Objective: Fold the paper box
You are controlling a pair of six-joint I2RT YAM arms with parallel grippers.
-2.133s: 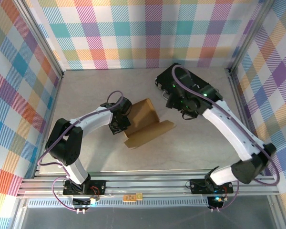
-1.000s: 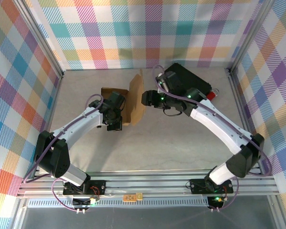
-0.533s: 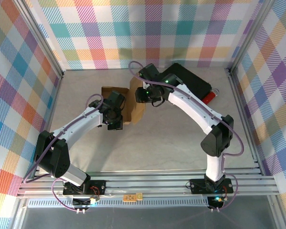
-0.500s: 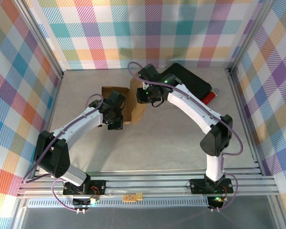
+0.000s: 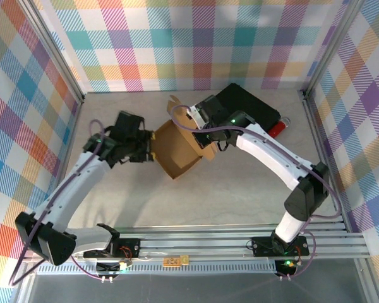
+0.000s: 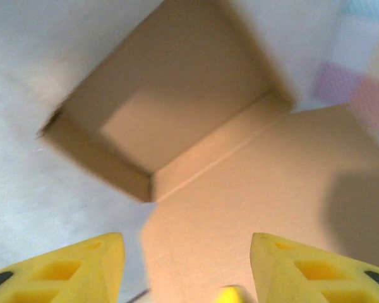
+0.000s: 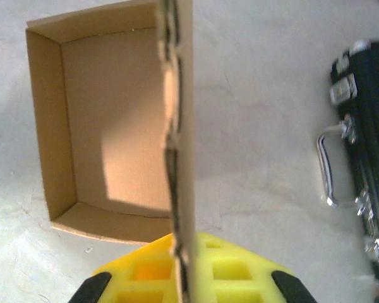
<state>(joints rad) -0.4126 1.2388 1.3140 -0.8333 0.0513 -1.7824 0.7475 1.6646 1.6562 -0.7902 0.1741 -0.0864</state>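
At the near edge of the table (image 5: 234, 189), both arms reach out toward the middle.

Left gripper (image 6: 184, 252): yellow fingers spread, nothing between them that I can make out. It hovers just beside the left edge of the cardboard box (image 5: 175, 151), looking down into it.

The box sits mid-table, slightly left of centre. It is a shallow open tray with low walls up on at least three sides and one tall panel raised on its far right side.

Right gripper (image 7: 183, 252): jaws pinched on the top edge of that tall panel, one finger on each face, holding it roughly upright.

Step in hand, as I judge it: raising the lid panel, with the tray already formed. The next move likely calls for swinging that panel over the tray while the left gripper steadies a wall so the box doesn't slide. The corrugated edge looks ragged and may buckle if forced.

Farther back on the right: a black case (image 5: 252, 107) with a metal handle (image 7: 325, 167) and a small red item (image 5: 275, 130) beside it. Both lie near the right arm's sweep. Checked cloth walls stand behind.
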